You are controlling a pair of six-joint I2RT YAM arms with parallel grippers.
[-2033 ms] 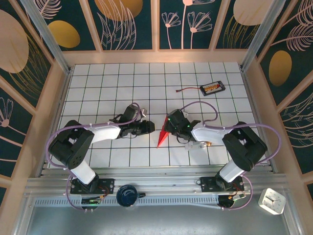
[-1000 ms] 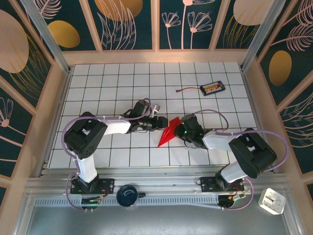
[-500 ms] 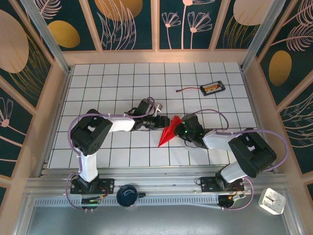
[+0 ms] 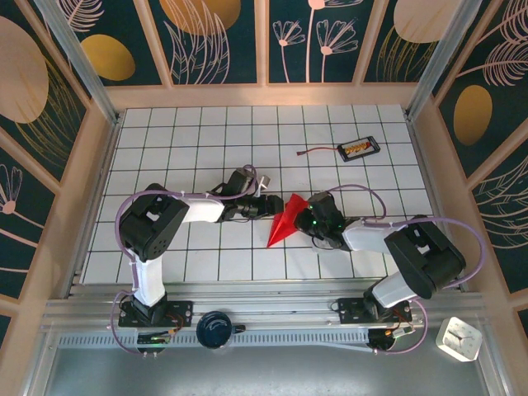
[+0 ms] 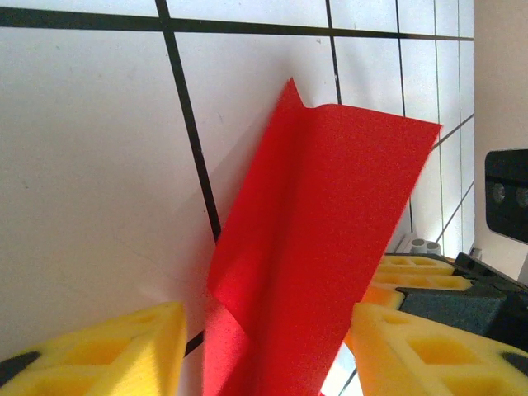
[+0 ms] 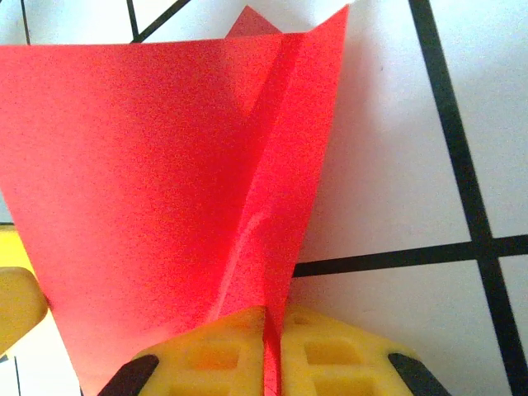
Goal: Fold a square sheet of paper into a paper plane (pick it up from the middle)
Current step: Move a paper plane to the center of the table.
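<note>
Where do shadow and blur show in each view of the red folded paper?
Top external: even light, paper plane crisp. Left wrist: soft shadow on the table left of the plane, yellow jaws slightly blurred. Right wrist: paler shadow to the plane's right.

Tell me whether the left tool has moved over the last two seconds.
Yes. Judged against the black tray, the left tool has slid right, toward it, and now straddles the wide end of the red paper.
</note>
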